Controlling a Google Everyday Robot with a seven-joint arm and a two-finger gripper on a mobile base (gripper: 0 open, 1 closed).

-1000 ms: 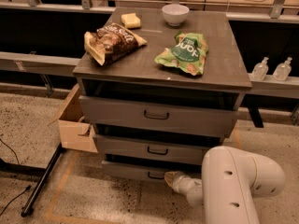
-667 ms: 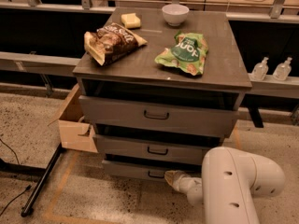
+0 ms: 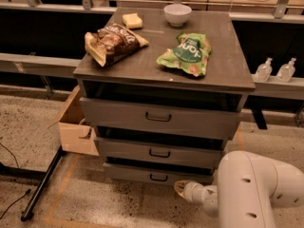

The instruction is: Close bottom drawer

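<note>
The bottom drawer [image 3: 137, 174] is the lowest of three in the grey-brown cabinet. It has a slim front with a small black bail handle [image 3: 158, 177] and stands pulled out a little, with a dark gap above it. My gripper [image 3: 181, 188] is low at the drawer's front, just right of the handle, at the end of my white arm [image 3: 256, 189]. The middle drawer [image 3: 160, 150] and the top drawer [image 3: 159, 116] also stand slightly out.
The cabinet top [image 3: 228, 56] holds a brown snack bag [image 3: 111, 42], a green chip bag [image 3: 186, 54], a white bowl [image 3: 177, 14] and a yellow sponge [image 3: 132, 20]. A cardboard box [image 3: 76, 127] stands left of the cabinet. A black pole [image 3: 42, 184] lies on the floor. Two bottles [image 3: 274, 70] stand at the right.
</note>
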